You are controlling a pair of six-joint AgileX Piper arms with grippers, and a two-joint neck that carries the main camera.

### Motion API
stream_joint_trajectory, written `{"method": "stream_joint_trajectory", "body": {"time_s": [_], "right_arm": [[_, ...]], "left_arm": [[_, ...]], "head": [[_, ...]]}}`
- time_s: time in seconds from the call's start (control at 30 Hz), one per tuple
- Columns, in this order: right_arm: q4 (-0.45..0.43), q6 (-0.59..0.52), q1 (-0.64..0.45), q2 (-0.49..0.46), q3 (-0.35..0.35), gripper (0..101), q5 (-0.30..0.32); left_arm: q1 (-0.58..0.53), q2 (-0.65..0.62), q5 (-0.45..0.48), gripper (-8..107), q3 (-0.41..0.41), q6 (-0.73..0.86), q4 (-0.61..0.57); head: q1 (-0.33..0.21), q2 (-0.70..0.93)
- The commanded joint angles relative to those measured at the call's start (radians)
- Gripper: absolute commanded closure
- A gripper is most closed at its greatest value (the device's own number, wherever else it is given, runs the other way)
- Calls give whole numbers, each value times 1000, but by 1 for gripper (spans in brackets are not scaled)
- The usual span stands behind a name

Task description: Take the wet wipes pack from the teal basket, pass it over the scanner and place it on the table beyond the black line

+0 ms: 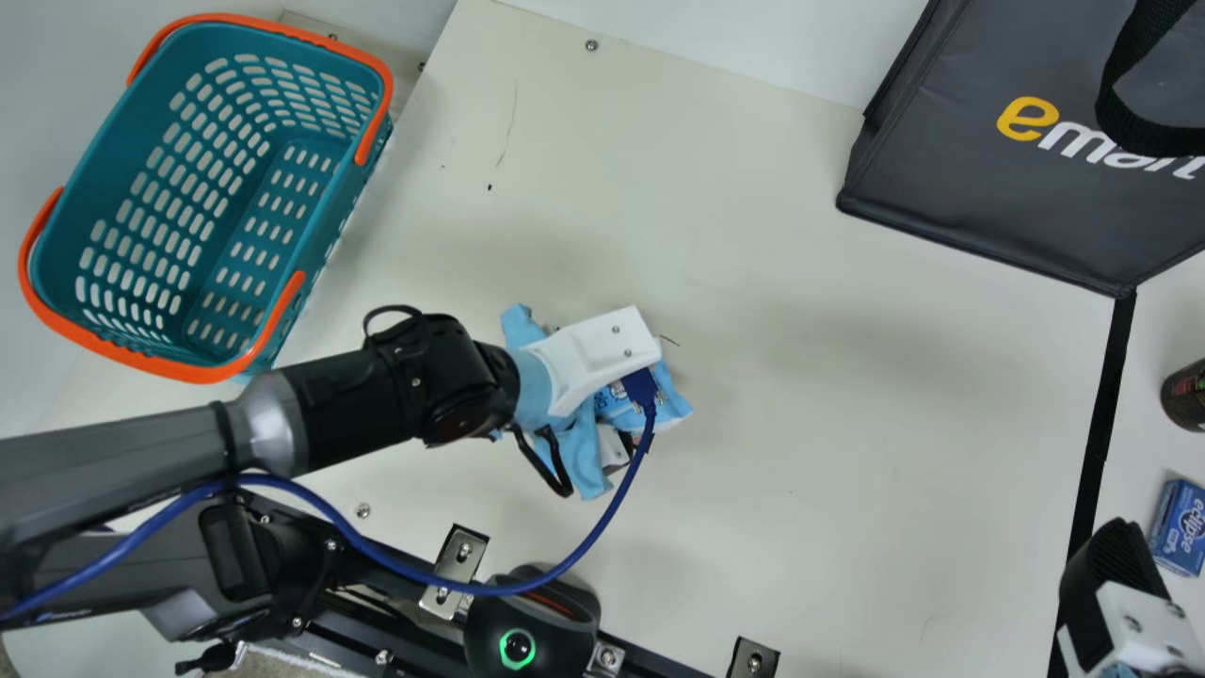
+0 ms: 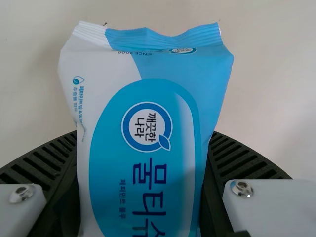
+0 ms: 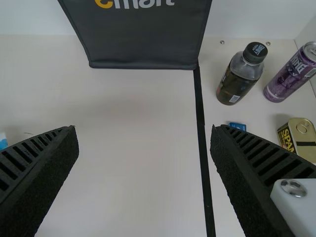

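My left gripper [image 1: 612, 395] is over the middle of the table, partly hidden by its wrist housing, with the wet wipes pack [image 1: 666, 400] showing from under it. In the left wrist view the light blue and white wipes pack [image 2: 148, 123] stands between the ribbed fingers of my left gripper [image 2: 140, 197], which press on both its sides. The teal basket [image 1: 315, 188] at the upper left looks empty. The scanner [image 1: 532, 626] sits at the near edge with a green ring lit. My right gripper [image 1: 1111, 584] is at the lower right; in its wrist view the right gripper [image 3: 144, 143] is open with nothing between its fingers.
The black line [image 1: 1101, 433] runs down the table's right side. Beyond it are a bottle [image 3: 239, 74], a purple can [image 3: 294, 71], a yellow tin [image 3: 298, 138] and a small blue box [image 1: 1179, 527]. A dark bag [image 1: 979, 188] stands at the far right.
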Motion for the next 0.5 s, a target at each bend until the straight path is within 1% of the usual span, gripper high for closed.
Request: {"method": "stream_joint_trajectory", "body": {"time_s": [0.0,0.47], "right_arm": [[0,0,0,0,0,6,0],[0,0,0,0,0,6,0]], "left_arm": [[4,10,-8,100,2,12,-6],[23,57,-39,53,3,64,-38]], "head": [[-29,2],[-29,2]]}}
